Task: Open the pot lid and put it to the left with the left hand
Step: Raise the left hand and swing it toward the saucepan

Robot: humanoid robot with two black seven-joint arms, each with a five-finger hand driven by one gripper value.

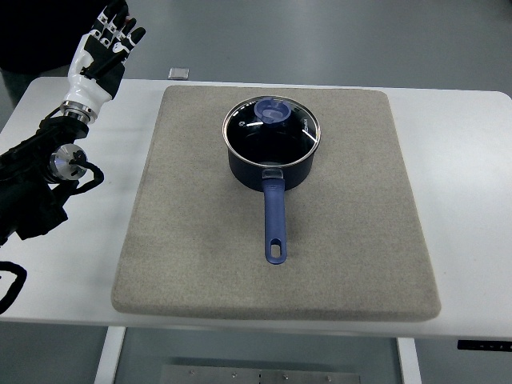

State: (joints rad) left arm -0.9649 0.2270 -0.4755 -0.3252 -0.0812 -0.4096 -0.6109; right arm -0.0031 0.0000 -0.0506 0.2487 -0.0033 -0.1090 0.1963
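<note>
Sitting near the far middle of the grey felt mat [200,264]: a dark blue saucepan [272,164], long handle [274,220] pointing toward the near edge, glass lid [272,130] seated squarely on the rim, blue knob [273,112] lying toward the far side of the lid. Hovering well apart from all this, above the far left corner of the white table [464,200]: the left hand [102,50], fingers [120,32] extended and loosely spread, holding nothing. Not showing anywhere: the right arm.

Judging the step as the approach, not yet begun in earnest. Worth doing well: travelling rightward over the mat, descending straight onto the knob from above, closing thumb and fingers around it rather than pinching the glass, then lifting vertically until clear of the rim before swinging left. Probably easiest setting down on the bare mat left of the pan, flat and gently, glass being unforgiving.

Lying beyond the mat's far edge: a small grey square object [179,73], too small for identifying, not obstructing. Standing in the way: little, only the pan handle, pointing away from the leftward path. Risk of dragging the light pan along if gripping off-centre.
</note>
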